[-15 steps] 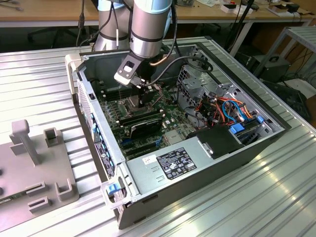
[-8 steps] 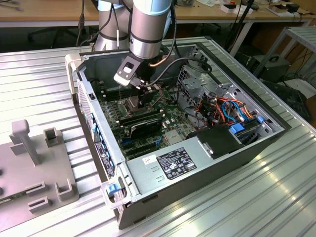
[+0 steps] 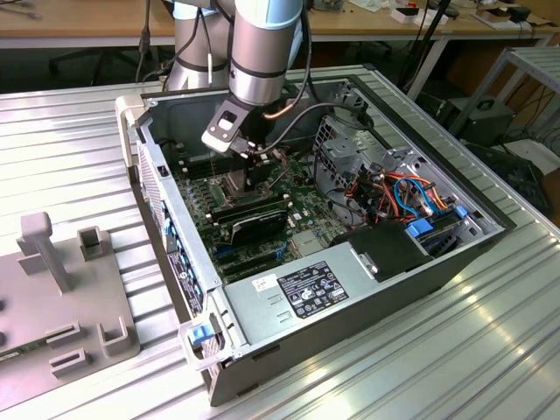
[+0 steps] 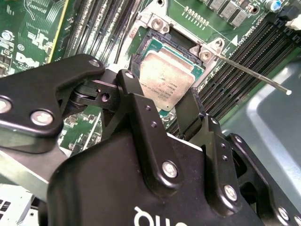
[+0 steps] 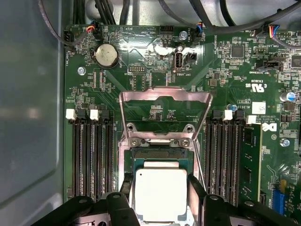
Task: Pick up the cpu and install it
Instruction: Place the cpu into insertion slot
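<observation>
The cpu is a flat square chip with a silver-grey top. It lies level in the black socket on the green motherboard, and also shows in the second wrist view. My gripper reaches down into the open computer case, with one black finger against each of two opposite cpu edges. The jaws look shut on the chip. The socket's metal load frame stands swung open beyond it.
Black RAM slots flank the socket on both sides, and a thin metal lever sticks out beside it. RAM sticks, cable bundles and the power supply crowd the case. A grey fixture lies at the exterior view's left.
</observation>
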`<state>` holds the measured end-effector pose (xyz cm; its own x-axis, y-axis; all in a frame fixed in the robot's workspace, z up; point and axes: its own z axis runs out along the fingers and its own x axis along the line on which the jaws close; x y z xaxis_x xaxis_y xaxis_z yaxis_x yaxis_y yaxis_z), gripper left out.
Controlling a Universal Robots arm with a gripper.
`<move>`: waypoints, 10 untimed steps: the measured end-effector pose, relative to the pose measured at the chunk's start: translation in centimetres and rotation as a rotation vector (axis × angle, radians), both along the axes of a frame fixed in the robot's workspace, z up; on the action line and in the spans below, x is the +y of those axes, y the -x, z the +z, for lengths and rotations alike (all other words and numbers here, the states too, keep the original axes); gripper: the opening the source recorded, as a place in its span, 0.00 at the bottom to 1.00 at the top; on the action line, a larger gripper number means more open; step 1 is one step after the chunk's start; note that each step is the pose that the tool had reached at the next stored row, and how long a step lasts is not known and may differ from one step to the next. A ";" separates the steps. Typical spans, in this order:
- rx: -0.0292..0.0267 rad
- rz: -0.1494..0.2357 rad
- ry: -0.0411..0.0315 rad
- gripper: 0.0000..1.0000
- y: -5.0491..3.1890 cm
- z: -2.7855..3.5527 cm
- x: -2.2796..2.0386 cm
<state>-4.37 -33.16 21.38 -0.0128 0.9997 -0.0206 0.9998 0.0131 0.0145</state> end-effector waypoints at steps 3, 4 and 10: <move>0.0000 0.000 0.0000 0.55 -0.08 -0.38 0.01; 0.0000 0.000 0.0000 0.55 -0.08 -0.46 0.01; -0.0001 0.000 -0.0002 0.55 -0.10 -0.72 0.02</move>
<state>-4.27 -33.14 20.66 -0.0128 0.9997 -0.0203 0.9998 0.0131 0.0146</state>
